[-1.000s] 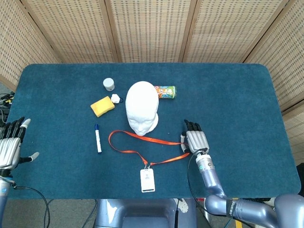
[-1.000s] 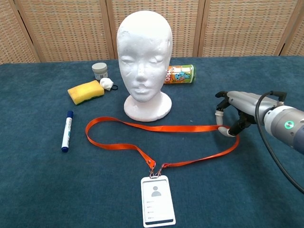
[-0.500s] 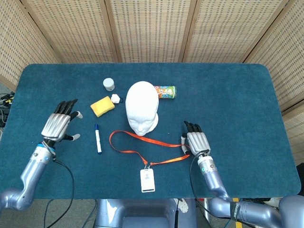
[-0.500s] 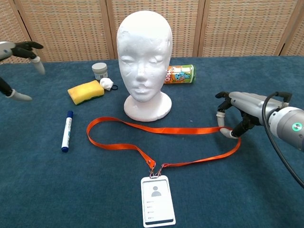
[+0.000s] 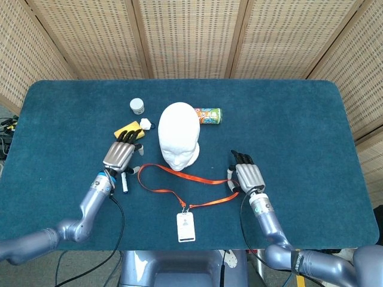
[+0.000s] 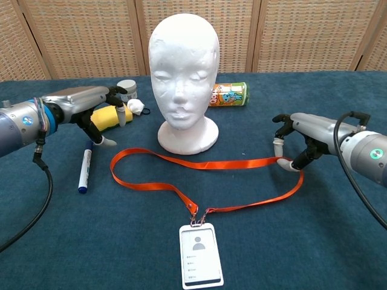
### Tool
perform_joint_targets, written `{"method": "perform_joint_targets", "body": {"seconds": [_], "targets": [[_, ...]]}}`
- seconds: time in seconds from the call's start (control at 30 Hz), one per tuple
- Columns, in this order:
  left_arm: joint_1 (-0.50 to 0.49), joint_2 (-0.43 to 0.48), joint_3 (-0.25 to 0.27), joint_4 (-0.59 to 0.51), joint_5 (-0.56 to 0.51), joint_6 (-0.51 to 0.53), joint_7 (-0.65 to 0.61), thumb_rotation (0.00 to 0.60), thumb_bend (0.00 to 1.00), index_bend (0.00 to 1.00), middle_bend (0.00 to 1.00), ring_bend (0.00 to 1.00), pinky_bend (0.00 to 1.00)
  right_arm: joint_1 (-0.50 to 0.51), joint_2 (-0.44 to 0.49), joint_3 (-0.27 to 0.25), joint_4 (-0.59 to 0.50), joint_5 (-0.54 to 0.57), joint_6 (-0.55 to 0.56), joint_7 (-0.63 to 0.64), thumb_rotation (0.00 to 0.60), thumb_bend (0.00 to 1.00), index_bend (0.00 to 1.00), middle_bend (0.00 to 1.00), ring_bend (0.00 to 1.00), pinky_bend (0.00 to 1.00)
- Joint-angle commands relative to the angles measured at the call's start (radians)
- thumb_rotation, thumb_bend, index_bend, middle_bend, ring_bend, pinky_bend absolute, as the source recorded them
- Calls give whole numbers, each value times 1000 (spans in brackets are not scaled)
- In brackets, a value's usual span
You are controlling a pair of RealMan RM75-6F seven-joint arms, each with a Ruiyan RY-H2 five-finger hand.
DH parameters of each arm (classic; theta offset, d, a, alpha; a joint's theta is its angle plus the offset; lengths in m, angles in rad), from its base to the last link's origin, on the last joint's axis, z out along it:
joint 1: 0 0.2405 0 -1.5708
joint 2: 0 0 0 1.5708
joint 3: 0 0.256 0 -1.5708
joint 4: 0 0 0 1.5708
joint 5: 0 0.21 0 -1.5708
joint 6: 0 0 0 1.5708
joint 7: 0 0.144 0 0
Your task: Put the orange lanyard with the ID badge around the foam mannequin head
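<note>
lanyard [image 6: 199, 162] flat on the table [image 5: 299, 119] in front of the mannequin head [image 6: 183, 78], loop's long axis running left to right, both straps meeting at a clip near the front edge. id badge [image 6: 200, 254] lies face up below the clip, long side pointing toward the robot. right hand [image 5: 245, 176] is at the loop's right end, fingers curled; grip on the strap cannot be told. left hand [image 5: 121, 154] hovers over the marker [image 6: 84, 170] by the loop's left end, fingers apart, empty.
</note>
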Motion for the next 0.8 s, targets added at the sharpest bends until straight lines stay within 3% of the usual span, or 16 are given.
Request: {"method": "perform_joint_targets", "body": {"seconds": [0.03, 0.4, 0.8], "targets": [[-28, -37, -7, 35, -45, -29, 10, 600, 245, 466, 0, 0, 0, 3, 0, 3, 7, 3, -10, 6, 600, 492, 682, 0, 0, 16], [-88, -122, -13, 131, -167, -88, 40, 600, 273, 510, 0, 0, 0, 11, -10, 10, 50, 18, -46, 38, 600, 492, 683, 0, 0, 16], [-125, -182, -5, 200, -182, -88, 40, 600, 359, 591, 0, 0, 0, 15, -5, 14, 67, 19, -63, 54, 600, 492, 689, 0, 0, 16]]}}
